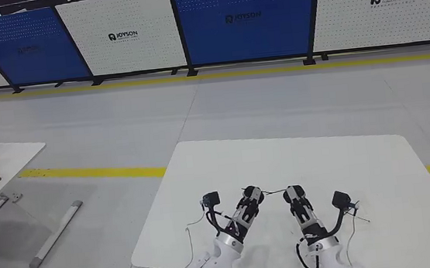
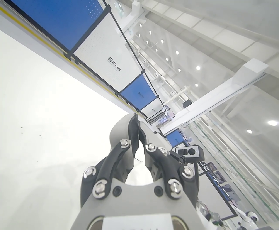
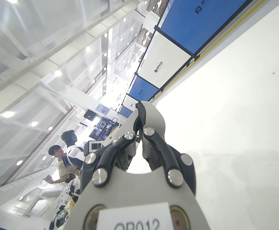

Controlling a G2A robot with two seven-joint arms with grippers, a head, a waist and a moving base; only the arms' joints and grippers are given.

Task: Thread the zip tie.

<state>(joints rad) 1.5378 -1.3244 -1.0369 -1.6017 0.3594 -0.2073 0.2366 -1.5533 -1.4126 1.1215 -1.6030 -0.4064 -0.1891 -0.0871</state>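
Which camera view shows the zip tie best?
The top view: the zip tie runs as a thin line from left gripper to right gripper. The left wrist view shows a thin end of it; the right, a dark bit at the tip.

Your two arms sit low and side by side, both stretched forward, wrists turned slightly inward so the tips lean toward each other. Your left gripper [image 1: 253,196] is closed, its fingers [image 2: 133,130] pressed flat together. Your right gripper [image 1: 293,196] is closed as well, its fingers [image 3: 142,114] meeting at the tips. The two grippers are near each other but apart.
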